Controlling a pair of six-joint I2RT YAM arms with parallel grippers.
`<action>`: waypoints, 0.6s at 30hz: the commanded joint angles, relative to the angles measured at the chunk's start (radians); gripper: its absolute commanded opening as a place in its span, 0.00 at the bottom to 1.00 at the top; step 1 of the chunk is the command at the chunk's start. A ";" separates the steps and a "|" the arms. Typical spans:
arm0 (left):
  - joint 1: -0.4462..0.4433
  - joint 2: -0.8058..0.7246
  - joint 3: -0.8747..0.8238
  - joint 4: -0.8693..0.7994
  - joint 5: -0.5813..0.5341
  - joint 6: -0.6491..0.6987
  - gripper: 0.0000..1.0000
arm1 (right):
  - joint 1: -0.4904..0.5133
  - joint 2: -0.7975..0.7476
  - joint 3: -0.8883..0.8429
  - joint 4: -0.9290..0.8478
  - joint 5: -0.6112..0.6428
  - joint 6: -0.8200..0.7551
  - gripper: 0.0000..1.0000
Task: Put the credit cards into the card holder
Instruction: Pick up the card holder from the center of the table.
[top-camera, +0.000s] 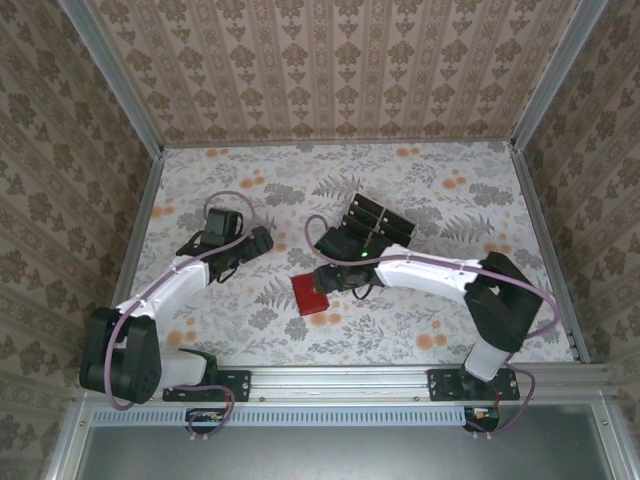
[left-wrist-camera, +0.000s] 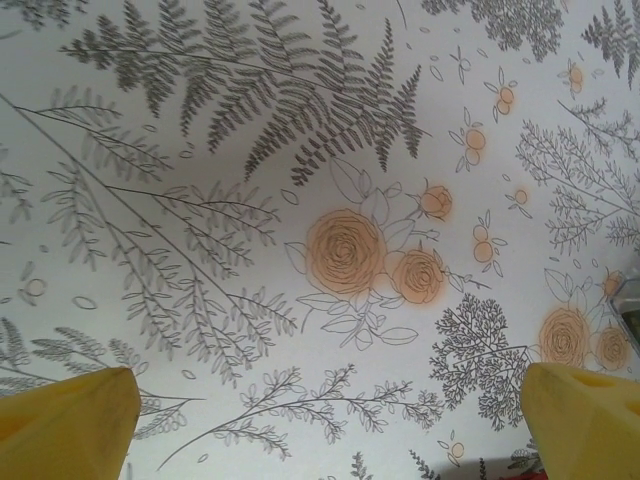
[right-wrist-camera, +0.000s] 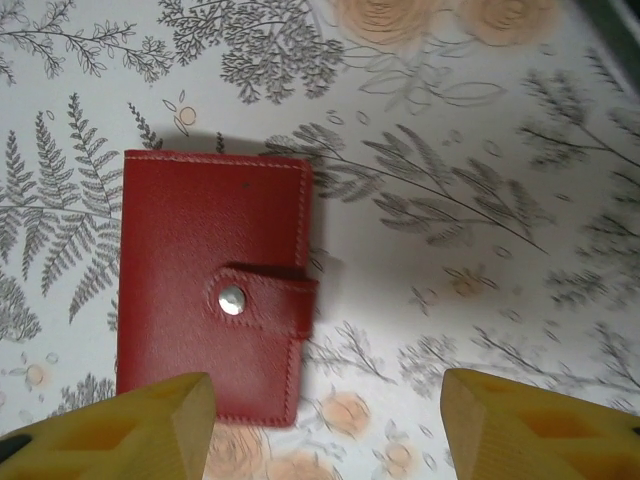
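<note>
The card holder (right-wrist-camera: 210, 290) is a red wallet lying flat on the floral table, closed, with its tab snapped by a silver stud. In the top view the card holder (top-camera: 310, 295) sits near the middle of the table. My right gripper (right-wrist-camera: 325, 430) hovers above it, open, with one yellow finger (right-wrist-camera: 150, 425) over the wallet's near corner and the other over bare cloth. The black credit cards (top-camera: 378, 218) stand grouped behind the right gripper (top-camera: 322, 282). To the left of the wallet, my left gripper (top-camera: 258, 242) is open above bare table, its fingers (left-wrist-camera: 65, 420) wide apart.
Patterned walls enclose the floral-print table (top-camera: 450, 190) on three sides. A metal rail (top-camera: 340, 380) runs along the near edge by the arm bases. Free cloth lies at the far left and right of the table.
</note>
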 joint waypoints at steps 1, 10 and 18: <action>0.023 -0.028 -0.019 -0.035 0.014 -0.002 1.00 | 0.025 0.063 0.076 -0.049 0.042 0.020 0.63; 0.062 -0.036 -0.061 -0.009 0.049 0.012 1.00 | 0.066 0.178 0.172 -0.107 0.077 0.021 0.60; 0.086 -0.048 -0.092 0.013 0.072 0.005 1.00 | 0.091 0.250 0.250 -0.164 0.121 0.003 0.57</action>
